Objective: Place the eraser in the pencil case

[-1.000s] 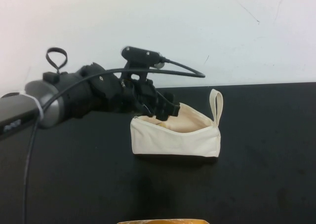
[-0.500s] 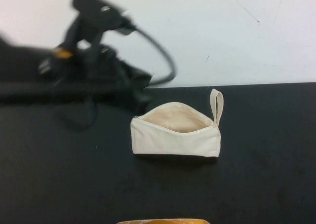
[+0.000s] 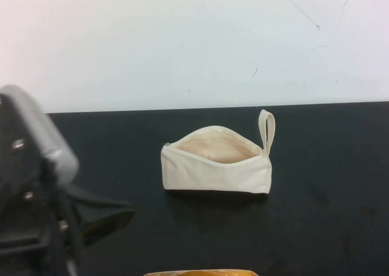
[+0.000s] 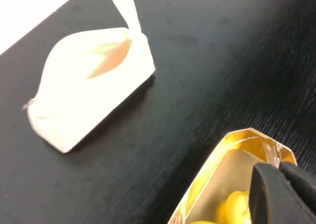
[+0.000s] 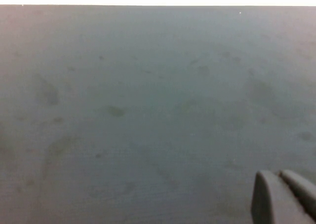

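mostly, a black table (image 3: 316,227) fills the scene, with a white wall (image 3: 194,39) behind it. the left arm (image 3: 30,191) is a large blurred grey and black shape low at the left edge of the high view, well apart from the pouch. the left gripper (image 4: 284,194) shows only as dark finger ends at the corner of its wrist view, above a gold box, and it cannot be told how far apart they are or whether they hold anything.

near the table's middle sits the pencil case (image 3: 216,163), a cream-white pouch with its zip mouth open upward, showing pale beige lining. its loop strap (image 3: 266,130) stands up at the right end.

at the near table edge, a shiny gold open box (image 4: 232,179) holds small yellow items (image 4: 234,206).

the right gripper (image 5: 281,197) hovers over bare table, only grey finger ends visible, spacing unclear.

the eraser cannot be seen anywhere.
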{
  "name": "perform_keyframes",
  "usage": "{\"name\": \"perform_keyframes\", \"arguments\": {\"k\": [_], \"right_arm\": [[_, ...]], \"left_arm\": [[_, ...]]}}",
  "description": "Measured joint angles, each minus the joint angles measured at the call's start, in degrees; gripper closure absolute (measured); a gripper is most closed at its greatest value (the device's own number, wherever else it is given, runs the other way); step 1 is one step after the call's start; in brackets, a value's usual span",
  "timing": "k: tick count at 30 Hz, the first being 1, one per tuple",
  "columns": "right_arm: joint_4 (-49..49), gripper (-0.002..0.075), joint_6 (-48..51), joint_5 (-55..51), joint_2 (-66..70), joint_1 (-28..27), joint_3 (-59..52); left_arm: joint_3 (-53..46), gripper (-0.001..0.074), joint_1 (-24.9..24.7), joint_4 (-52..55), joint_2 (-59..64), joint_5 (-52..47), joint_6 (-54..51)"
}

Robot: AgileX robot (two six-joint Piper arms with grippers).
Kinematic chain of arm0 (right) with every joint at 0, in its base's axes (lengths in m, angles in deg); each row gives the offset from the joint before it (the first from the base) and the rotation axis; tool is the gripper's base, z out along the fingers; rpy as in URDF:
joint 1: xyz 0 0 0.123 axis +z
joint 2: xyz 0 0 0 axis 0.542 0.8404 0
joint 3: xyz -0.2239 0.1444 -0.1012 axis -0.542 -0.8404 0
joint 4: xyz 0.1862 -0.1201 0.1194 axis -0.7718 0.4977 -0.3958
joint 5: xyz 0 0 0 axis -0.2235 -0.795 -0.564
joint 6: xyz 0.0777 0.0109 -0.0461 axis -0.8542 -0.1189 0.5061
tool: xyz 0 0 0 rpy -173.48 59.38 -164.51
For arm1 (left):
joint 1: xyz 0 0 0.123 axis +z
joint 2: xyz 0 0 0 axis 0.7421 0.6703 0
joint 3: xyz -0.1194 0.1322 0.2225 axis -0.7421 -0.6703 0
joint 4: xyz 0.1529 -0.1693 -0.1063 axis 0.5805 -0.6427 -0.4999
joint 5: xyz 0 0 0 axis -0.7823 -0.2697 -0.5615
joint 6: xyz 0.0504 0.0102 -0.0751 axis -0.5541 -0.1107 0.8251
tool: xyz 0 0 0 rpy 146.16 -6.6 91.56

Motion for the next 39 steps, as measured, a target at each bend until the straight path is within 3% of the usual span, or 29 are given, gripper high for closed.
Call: {"name": "perform_keyframes", "arguments": {"k": [3,10,14,17,25,29,33,39], "right_arm": [[0.0,0.0727,0.0,0.0,0.0,0.0,0.0],[0.0,0.0727,0.0,0.0,0.0,0.0,0.0],[0.0,0.0727,0.0,0.0,0.0,0.0,0.0],[0.0,0.0727,0.0,0.0,0.0,0.0,0.0],[0.0,0.0727,0.0,0.0,0.0,0.0,0.0],[0.0,0.0727,0.0,0.0,0.0,0.0,0.0],[0.0,0.0727,0.0,0.0,0.0,0.0,0.0],[0.0,0.0727,0.0,0.0,0.0,0.0,0.0]], "left_arm": [[0.0,0.0736,0.0,3.6,-2.9,-0.8,3.3],[-1.2,0.0736,0.0,23.7,-11.8,-1.8,21.3],[-7.1,0.0736,0.1,35.3,-17.9,4.3,37.0],[-14.3,0.0736,2.6,40.7,-23.3,12.7,43.1],[-34.5,0.0736,17.6,37.1,-38.2,30.1,45.6],[-42.5,0.0736,24.2,34.6,-44.9,32.5,45.6],[-47.8,0.0736,27.8,34.0,-49.1,32.6,44.0],[-51.8,0.0736,28.4,32.7,-49.5,29.6,40.9]]}}
